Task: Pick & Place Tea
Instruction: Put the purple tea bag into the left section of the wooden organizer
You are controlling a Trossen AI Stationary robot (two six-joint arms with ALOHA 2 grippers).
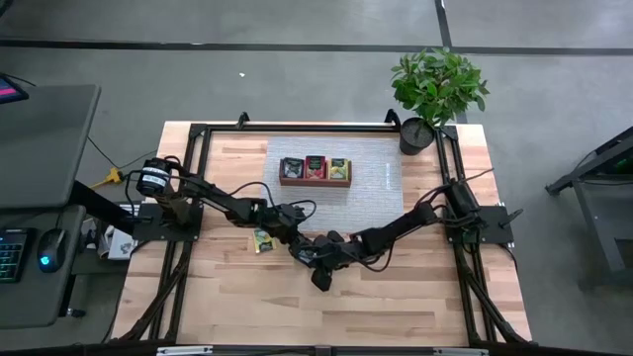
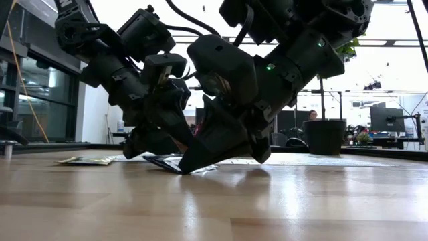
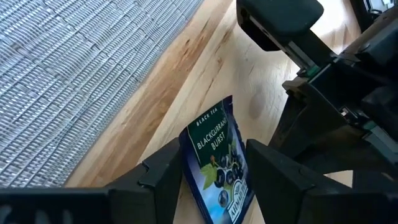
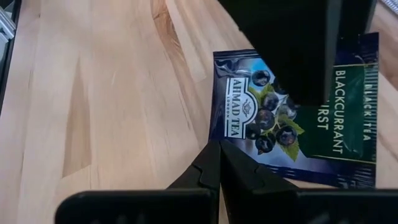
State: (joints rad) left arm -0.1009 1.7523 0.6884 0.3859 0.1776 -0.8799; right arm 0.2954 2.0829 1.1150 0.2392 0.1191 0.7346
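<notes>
my left claw [image 3: 211,180] stood spread around the blackcurrant tea packet [image 3: 217,165] lying on the tabletop [image 3: 186,81]; my right claw [image 4: 219,163] was clenched, tips at the packet's edge. i judged the pick was in hand: closing on the packet came next.

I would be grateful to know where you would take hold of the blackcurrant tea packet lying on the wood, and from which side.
I would grip the blackcurrant packet across its two long side edges, coming down from above. It is thin and lies nearly flat on the table, one end slightly raised in the low view. The left claw is open with its fingers already flanking it; the shut right claw touches one edge.
</notes>
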